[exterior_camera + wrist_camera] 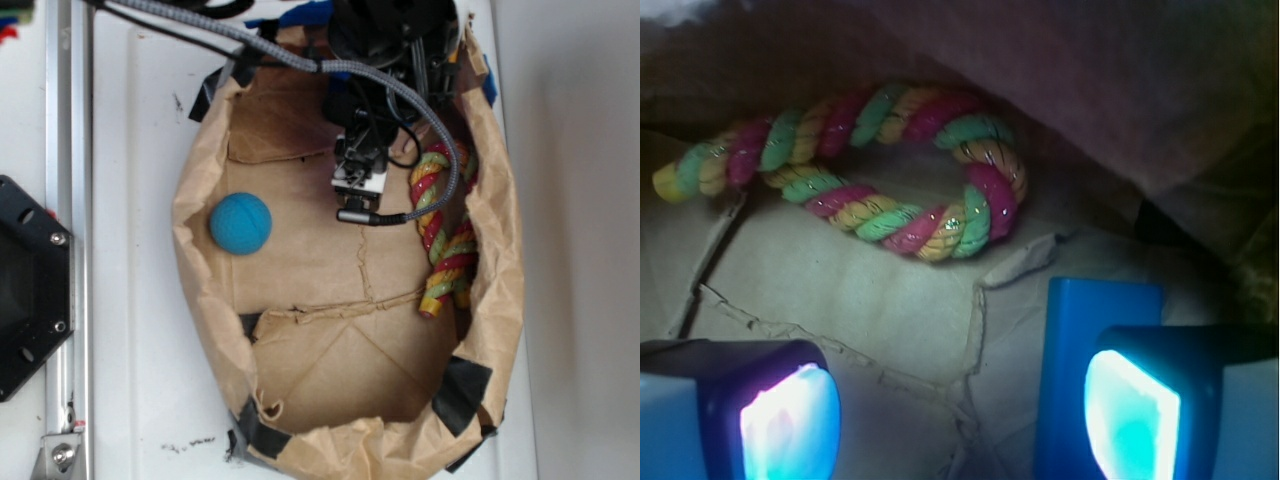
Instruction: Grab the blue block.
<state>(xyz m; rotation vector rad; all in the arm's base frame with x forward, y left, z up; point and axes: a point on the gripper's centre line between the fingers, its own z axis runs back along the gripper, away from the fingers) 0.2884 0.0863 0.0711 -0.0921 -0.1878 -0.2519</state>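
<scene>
1. Your gripper is spread wide, holding nothing; both lit pads show in the wrist view.
2. The blue block lies on the brown paper right behind your right-hand pad, off centre rather than between the jaws.
3. Shift sideways until the block sits midway, then lower and close across its narrow width.
4. Mind the twisted rope toy just beyond, and the crumpled bag wall rising close behind it.
5. Open room lies toward the teal ball, well apart across the paper floor.
</scene>
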